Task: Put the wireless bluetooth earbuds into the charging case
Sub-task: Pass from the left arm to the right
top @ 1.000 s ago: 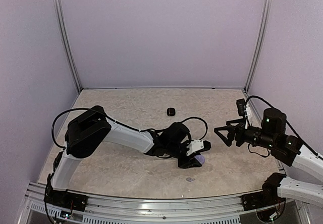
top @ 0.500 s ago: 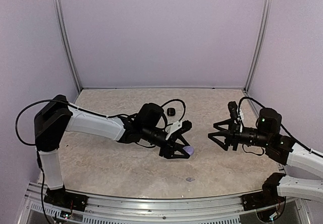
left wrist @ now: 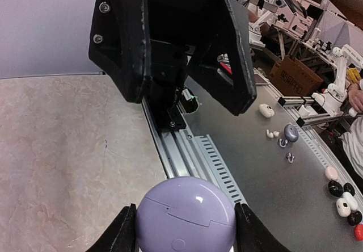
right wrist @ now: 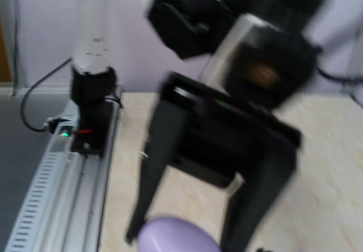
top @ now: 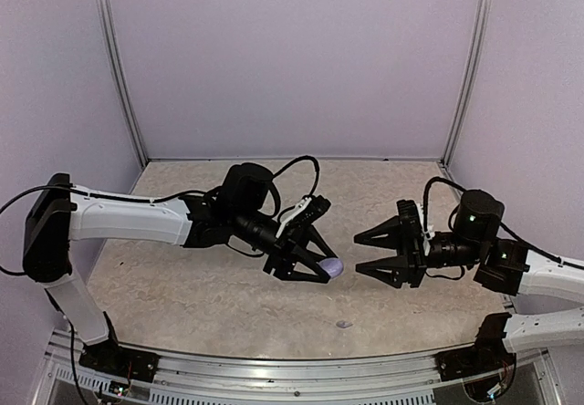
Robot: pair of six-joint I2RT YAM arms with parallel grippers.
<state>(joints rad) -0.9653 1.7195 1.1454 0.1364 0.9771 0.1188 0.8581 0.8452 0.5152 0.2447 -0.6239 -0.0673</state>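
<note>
A round lavender charging case point(left wrist: 185, 215) is held, lid closed, between the fingers of my left gripper point(left wrist: 185, 225), above the table. From above, the case point(top: 331, 266) is at the tip of the left gripper point(top: 319, 264). My right gripper point(top: 358, 254) faces it from the right, jaws open, tips a short gap from the case. Seen from the left wrist, the right gripper point(left wrist: 190, 101) has both fingers spread. The blurred right wrist view has the case point(right wrist: 176, 239) low in the frame. One tiny pale earbud point(top: 343, 324) lies near the front edge; other earbuds are out of view.
The aluminium rail point(left wrist: 193, 150) runs along the table's near edge. Past it a grey bench point(left wrist: 272, 184) holds several small loose bits. Lavender walls point(top: 292, 58) close the back and sides. The left arm's cable point(top: 297, 163) loops above its wrist.
The left gripper has lifted the lavender case off the table and carried it left and up. The right gripper has moved left toward it and narrowed its jaws.
</note>
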